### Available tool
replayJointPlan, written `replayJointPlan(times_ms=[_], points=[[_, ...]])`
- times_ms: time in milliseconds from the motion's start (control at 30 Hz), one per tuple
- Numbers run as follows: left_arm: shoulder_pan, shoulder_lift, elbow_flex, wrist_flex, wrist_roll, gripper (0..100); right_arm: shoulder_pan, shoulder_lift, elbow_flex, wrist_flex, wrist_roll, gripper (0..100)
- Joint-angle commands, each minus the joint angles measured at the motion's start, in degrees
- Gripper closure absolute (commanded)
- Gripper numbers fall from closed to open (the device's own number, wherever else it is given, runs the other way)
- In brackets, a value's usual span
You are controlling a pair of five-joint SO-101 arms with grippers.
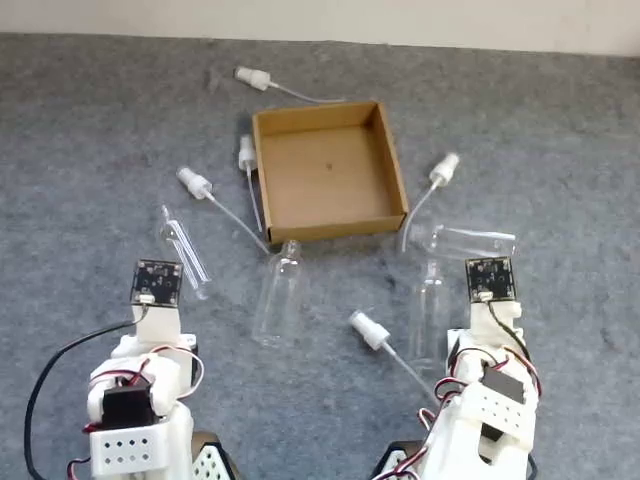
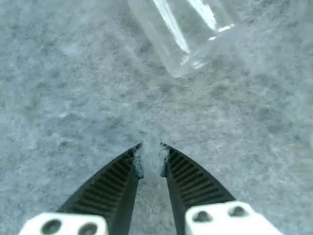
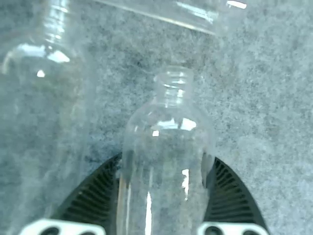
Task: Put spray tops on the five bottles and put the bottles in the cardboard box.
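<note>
My right gripper [image 3: 164, 164] is shut on a clear bottle [image 3: 166, 132] that lies with its open neck pointing away from me. A second bottle [image 3: 39, 122] lies right beside it, and a third bottle [image 3: 186, 12] lies crosswise beyond. My left gripper [image 2: 151, 159] hangs low over the carpet, shut with nothing in it, and the base of a clear bottle [image 2: 190, 34] lies just ahead. The cardboard box [image 1: 330, 225] stands open mid-table. Clear bottles [image 1: 278, 295] [image 1: 430, 305] [image 1: 465, 240] [image 1: 185, 255] lie between the box and my arms.
Spray tops with long tubes lie loose around the box: one behind it [image 1: 255, 78], two at its left [image 1: 247, 152] [image 1: 195, 183], one at its right [image 1: 443, 170] and one between my arms [image 1: 370, 330]. Grey carpet [image 1: 90, 150] covers the table.
</note>
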State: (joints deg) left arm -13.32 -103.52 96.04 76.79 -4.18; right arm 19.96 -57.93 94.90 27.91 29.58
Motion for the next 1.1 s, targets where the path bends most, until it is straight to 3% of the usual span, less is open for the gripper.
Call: replayJointPlan(times_ms=[0, 400, 600, 700, 867, 1067], points=[[5.0, -0.6, 1.0, 0.4, 0.4, 99, -0.7, 0.2, 2.2, 0.1, -0.2, 87.2], [7.7, -0.6, 1.0, 0.4, 0.2, 99, -0.4, 0.7, -4.4, 2.2, -0.2, 87.1], [7.8, -0.6, 1.0, 0.4, 0.2, 99, -0.8, 0.9, -25.3, 25.5, -0.4, 86.8], [7.7, -0.6, 1.0, 0.4, 0.2, 99, -0.7, 0.9, -34.9, 32.1, -0.3, 86.7], [7.7, -0.6, 1.0, 0.4, 0.2, 99, 0.3, 3.3, -38.4, 34.0, 2.1, 85.9], [7.7, -0.6, 1.0, 0.4, 0.2, 99, 6.0, 21.5, -46.3, 31.4, 2.6, 82.5]])
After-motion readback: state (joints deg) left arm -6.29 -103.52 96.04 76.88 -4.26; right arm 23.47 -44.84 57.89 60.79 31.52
